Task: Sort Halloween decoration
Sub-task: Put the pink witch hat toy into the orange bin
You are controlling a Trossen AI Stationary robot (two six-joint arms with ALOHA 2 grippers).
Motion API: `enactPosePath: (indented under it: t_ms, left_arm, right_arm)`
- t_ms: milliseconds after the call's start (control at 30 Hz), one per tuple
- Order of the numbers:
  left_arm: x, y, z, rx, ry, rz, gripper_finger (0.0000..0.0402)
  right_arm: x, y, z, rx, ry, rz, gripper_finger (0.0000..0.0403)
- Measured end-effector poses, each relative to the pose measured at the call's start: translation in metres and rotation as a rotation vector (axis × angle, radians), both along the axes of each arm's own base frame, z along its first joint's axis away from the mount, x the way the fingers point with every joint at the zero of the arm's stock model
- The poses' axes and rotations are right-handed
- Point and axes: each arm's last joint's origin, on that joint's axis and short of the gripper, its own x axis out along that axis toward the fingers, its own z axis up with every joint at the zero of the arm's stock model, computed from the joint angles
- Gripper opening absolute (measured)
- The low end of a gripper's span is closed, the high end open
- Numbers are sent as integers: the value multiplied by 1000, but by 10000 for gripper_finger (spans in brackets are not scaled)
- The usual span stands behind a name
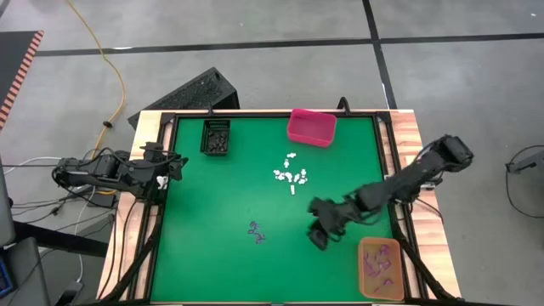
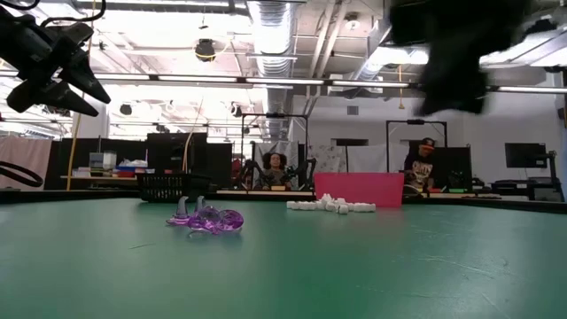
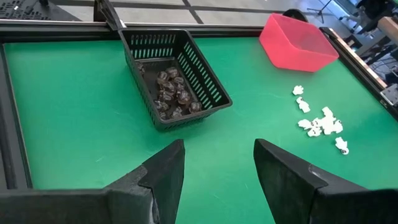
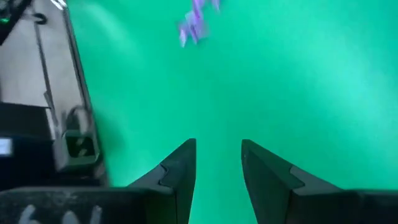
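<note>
At the left edge of the tabletop (image 1: 204, 255) our left gripper (image 3: 217, 165) is waiting with its jaws released and nothing between them; just beyond it the black bin (image 1: 216, 137) is holding dark trinkets (image 3: 172, 93); nearer the middle, a few purple trinkets (image 1: 256, 232) are lying loose on the green; farther back, the white trinkets (image 1: 291, 173) are sitting in a cluster, near the pink bin (image 1: 312, 127) but not in it; toward the right, our right gripper (image 1: 319, 236) is hovering over bare green, jaws parted and empty, facing the purple pieces in its wrist view; at the far right the orange bin (image 1: 380, 269) is carrying more purple pieces. We are judging these bits light, stiff and apt to skid; we would be pinching one purple piece across its body, low against the surface.
</note>
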Motion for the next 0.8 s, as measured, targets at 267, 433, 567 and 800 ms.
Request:
enactPosePath:
  t_ms: [267, 433, 567, 800]
  left_arm:
    - [0, 0, 0, -4, -3, 3, 183]
    - [0, 0, 0, -4, -2, 3, 183]
    - [0, 0, -1, -4, 4, 4, 183]
    - [-1, 0, -1, -4, 8, 3, 183]
  right_arm:
    - [56, -17, -18, -210, -148, 124, 157]
    - [92, -4, -27, -331, -154, 246, 157]
    - [119, 4, -32, -389, -124, 308, 157]
    - [151, 15, -45, -426, -81, 347, 157]
